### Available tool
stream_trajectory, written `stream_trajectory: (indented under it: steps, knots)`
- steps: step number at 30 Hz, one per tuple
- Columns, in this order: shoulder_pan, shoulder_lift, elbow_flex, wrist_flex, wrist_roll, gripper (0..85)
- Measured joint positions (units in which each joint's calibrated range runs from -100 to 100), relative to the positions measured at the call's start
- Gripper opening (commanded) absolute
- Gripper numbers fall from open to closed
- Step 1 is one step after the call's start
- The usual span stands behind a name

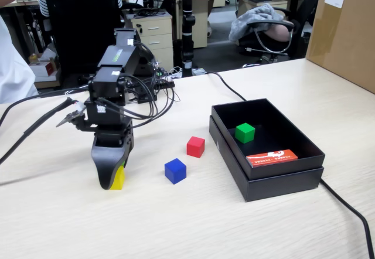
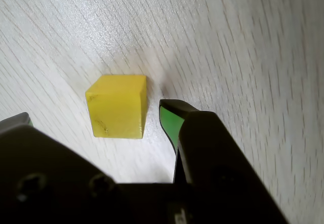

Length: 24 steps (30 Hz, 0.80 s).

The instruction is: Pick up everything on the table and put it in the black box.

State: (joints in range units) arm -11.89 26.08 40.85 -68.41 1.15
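My gripper (image 1: pixel 110 180) points down at the pale table (image 1: pixel 193 224), left of centre in the fixed view. It is open, with the yellow cube (image 1: pixel 119 179) between its jaws. In the wrist view the yellow cube (image 2: pixel 118 106) rests on the table. The gripper (image 2: pixel 96 113) has one green-padded jaw just right of the cube and the other tip well to its left, neither touching it. The blue cube (image 1: pixel 175 170) and red cube (image 1: pixel 195 146) sit on the table between the arm and the black box (image 1: pixel 281 180). The green cube (image 1: pixel 245 132) lies inside the box.
A flat orange-red card (image 1: pixel 271 157) lies inside the box near its front wall. A big brown carton (image 1: pixel 345 30) stands at the far right. A black cable (image 1: pixel 345 203) runs along the table past the box. More cables trail behind the arm.
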Motion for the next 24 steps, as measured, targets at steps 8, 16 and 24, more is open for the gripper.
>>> stream_trajectory:
  steps: [8, 16, 24]
  knots:
    - [-0.93, 3.62, 1.83, 0.00, -1.03, 37.6]
    - [-0.93, 4.01, 2.01, 0.00, -2.93, 0.8]
    - [0.34, -5.31, -4.47, 0.00, -3.42, 0.8]
